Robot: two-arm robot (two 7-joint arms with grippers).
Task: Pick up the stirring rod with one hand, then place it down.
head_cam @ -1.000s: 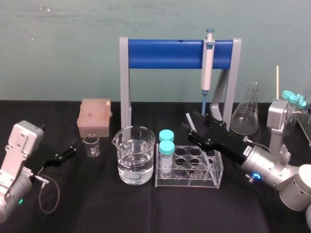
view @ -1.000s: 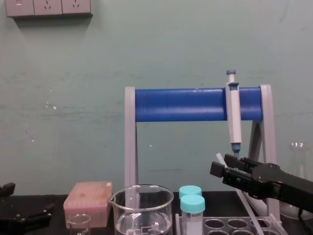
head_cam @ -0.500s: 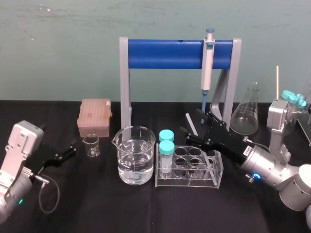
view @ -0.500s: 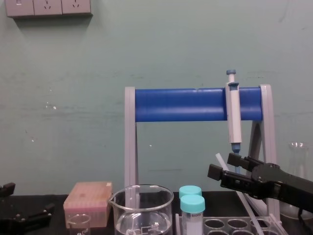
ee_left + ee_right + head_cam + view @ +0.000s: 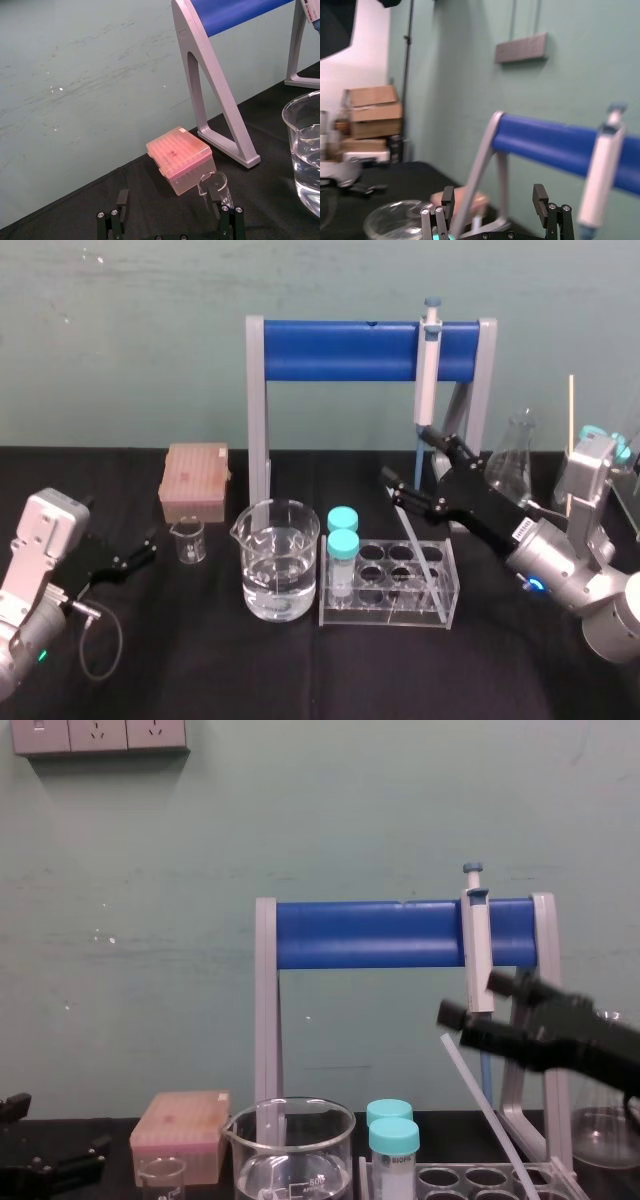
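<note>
The stirring rod (image 5: 412, 535) is a thin whitish stick that leans in the clear tube rack (image 5: 388, 612), its top tilted to the left. In the chest view the stirring rod (image 5: 480, 1110) slants up out of the rack. My right gripper (image 5: 408, 455) hovers open just above the rod's top end, with nothing between its fingers. The chest view shows the right gripper (image 5: 470, 1000) in front of the stand's right leg. From the wrist, the right gripper (image 5: 493, 200) has its jaws spread wide. My left gripper (image 5: 140, 550) is parked open at the far left of the table.
A big beaker of water (image 5: 280, 560) and two teal-capped tubes (image 5: 343, 532) stand left of the rod. A pipette (image 5: 428, 365) hangs on the blue stand (image 5: 340, 350). A flask (image 5: 508, 470) stands behind the right arm. A small beaker (image 5: 187, 538) and a pink tip box (image 5: 195, 480) sit at the left.
My right gripper opened, let go of the stirring rod, then rose up and back to the right. The rod stays leaning in the rack. The left arm has not moved.
</note>
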